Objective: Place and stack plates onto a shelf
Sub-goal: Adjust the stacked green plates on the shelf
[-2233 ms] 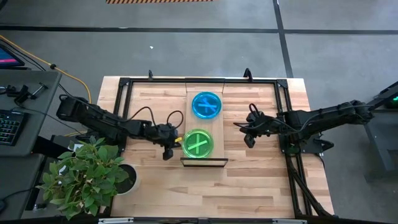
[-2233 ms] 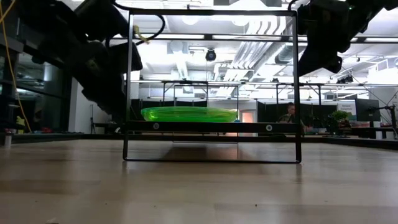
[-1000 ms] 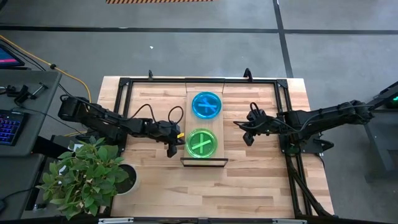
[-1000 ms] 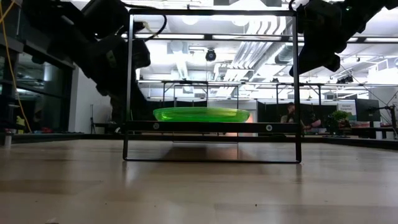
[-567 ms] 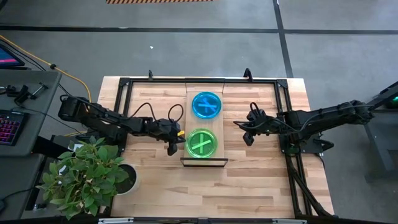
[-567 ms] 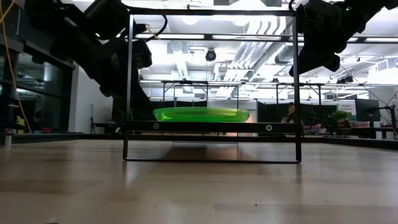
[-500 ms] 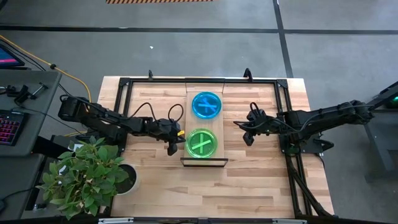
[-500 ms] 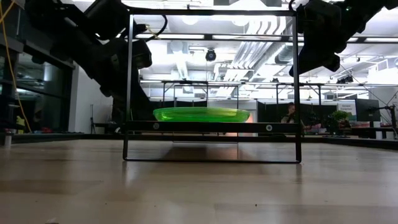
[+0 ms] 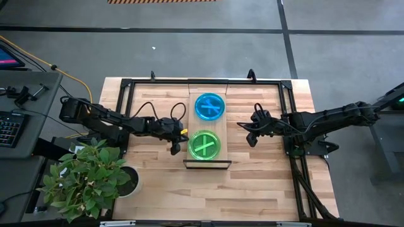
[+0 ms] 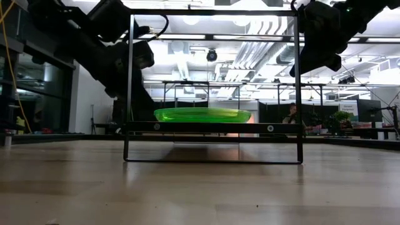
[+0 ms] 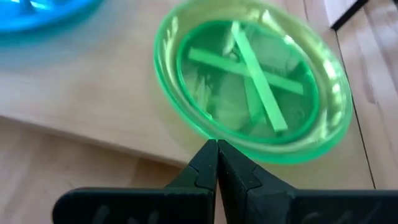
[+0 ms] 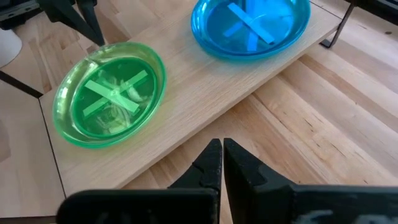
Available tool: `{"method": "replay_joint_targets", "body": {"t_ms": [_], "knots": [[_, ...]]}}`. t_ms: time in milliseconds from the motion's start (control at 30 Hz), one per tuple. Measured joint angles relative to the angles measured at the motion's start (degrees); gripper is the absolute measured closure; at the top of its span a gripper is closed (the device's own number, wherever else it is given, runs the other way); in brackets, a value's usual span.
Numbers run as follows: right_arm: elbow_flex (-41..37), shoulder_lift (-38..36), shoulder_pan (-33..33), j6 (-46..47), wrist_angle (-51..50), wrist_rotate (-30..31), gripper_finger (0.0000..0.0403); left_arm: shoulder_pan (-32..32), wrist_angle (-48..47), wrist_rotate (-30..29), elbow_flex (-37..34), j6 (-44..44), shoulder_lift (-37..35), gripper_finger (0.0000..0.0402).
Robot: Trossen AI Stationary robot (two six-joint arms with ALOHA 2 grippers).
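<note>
At frame centre, green plates (image 9: 202, 145) are nudged by the left gripper (image 9: 177, 145), fingers pressed together; gentle, level pushing is advised. The right gripper (image 9: 252, 140), fingers likewise together, is parked right.

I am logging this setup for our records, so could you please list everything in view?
Green plates: one stack, lime-green, near end of the shelf.
Blue plates: one stack, cyan, far end of the shelf.
Shelf: one, light wood with black frame, mid-table.
Table: one, butcher-block.
Potted plant: one, green, table's near left corner.
Left gripper: shut, beside the green plates.
Right gripper: shut, right of the shelf.
</note>
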Motion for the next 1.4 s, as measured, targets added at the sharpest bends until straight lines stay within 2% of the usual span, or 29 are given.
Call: {"method": "replay_joint_targets", "body": {"t_ms": [433, 733, 1100, 1233, 1400], "knots": [[0.0, 0.0, 0.0, 0.4, 0.1, 0.0, 0.0403, 2.1, 2.5, 0.0, 0.0, 3.1, 0.0, 0.0401], [0.0, 0.0, 0.0, 0.4, 0.1, 0.0, 0.0403, 0.8, -6.5, 2.1, -0.1, 5.8, -2.2, 0.0401], [0.0, 0.0, 0.0, 0.0, 0.1, 0.3, 0.0403, -3.0, 1.2, 2.2, 0.0, 2.8, 2.0, 0.0401], [0.0, 0.0, 0.0, 0.0, 0.1, 0.3, 0.0403, -3.2, 1.7, 2.2, 0.0, 2.2, 3.7, 0.0401], [0.0, 0.1, 0.0, 0.1, 0.1, 0.3, 0.0403, -3.2, 6.8, 2.2, 0.0, 0.8, 5.9, 0.0401]]}}
